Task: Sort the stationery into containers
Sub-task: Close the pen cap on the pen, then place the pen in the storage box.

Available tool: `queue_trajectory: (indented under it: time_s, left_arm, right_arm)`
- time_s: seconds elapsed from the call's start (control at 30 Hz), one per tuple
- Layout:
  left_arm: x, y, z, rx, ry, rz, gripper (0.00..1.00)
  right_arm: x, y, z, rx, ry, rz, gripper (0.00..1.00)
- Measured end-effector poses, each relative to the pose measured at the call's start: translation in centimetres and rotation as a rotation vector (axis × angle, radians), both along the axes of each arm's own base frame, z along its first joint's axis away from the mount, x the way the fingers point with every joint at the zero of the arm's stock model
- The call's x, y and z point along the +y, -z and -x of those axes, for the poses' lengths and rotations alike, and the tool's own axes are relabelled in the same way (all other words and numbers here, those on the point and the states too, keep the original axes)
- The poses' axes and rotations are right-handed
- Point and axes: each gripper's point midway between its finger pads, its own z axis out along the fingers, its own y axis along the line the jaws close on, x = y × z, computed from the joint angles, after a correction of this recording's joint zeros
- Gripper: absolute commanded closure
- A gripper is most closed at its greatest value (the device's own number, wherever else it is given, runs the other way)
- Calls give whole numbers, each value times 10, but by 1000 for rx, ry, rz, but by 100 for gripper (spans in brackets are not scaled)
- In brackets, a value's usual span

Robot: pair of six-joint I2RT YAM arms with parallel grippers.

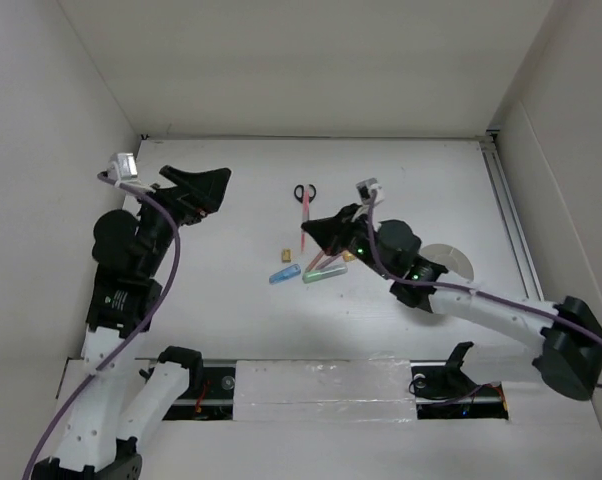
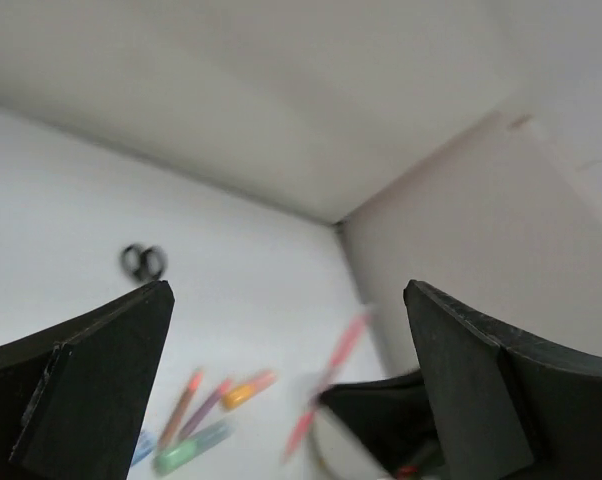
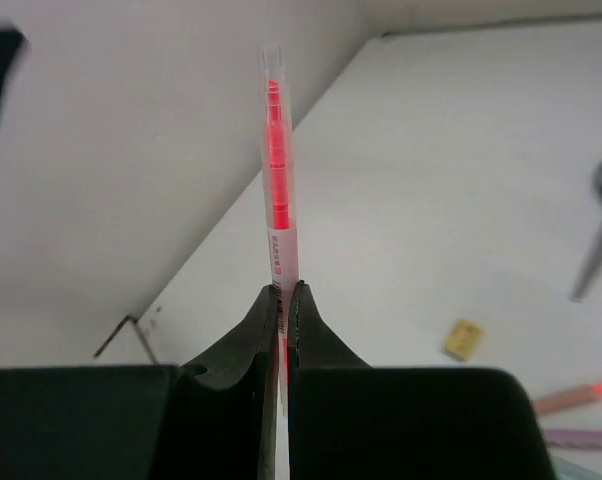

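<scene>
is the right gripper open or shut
Shut on the red pen: in its wrist view the right gripper pinches the pen's lower end, clamped from both sides.

The left arm (image 1: 101, 360) and right arm (image 1: 501, 315) have white links and black joints. A purple cable (image 1: 177, 250) runs along each. The fingers (image 2: 91, 390) are matte black wedges.

Top view bright and evenly lit, soft faint shadows on the flat white matte tabletop (image 1: 421, 190), slightly brighter mid-table. Left wrist view blurred throughout: small black-handled scissors (image 2: 142, 262) and thin translucent red pen (image 2: 326, 385) smeared, colours washed. Right wrist view sharp on that pen, background softer, plain grey walls (image 3: 101, 150) dim.
</scene>
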Motion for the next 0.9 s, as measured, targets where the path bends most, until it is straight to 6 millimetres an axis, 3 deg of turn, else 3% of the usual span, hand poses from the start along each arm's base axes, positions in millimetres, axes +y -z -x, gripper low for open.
queue_trajectory:
  time_s: [0.07,0.17,0.27,0.33,0.47,0.6,0.73,0.9]
  left_arm:
    - [4,36,-20,121,-44,-69,0]
    - [6,108,-38,319,-54,-192,0]
    - [8,179,-30,493,-31,-289,0]
    - [11,202,-20,540,-17,-325,0]
    - [10,197,-12,506,9,-349,0]
    - [4,192,-10,473,47,-355,0]
    - [0,192,-8,471,77,-358,0]
    - [-5,184,-1,439,111,-350,0]
  right_arm:
    - [-42,-13,-12,-31,133,6,100]
    - [-114,-37,-21,-89,343,-32,100]
    - [-180,-43,-19,-124,544,-56,100]
    - [-213,-40,-14,-130,648,-53,100]
    - [-269,-26,-3,-116,840,-28,100]
    - [-307,-19,8,-91,988,-20,100]
    - [-330,-2,15,-45,1096,25,100]
    - [-345,26,15,24,1194,146,100]
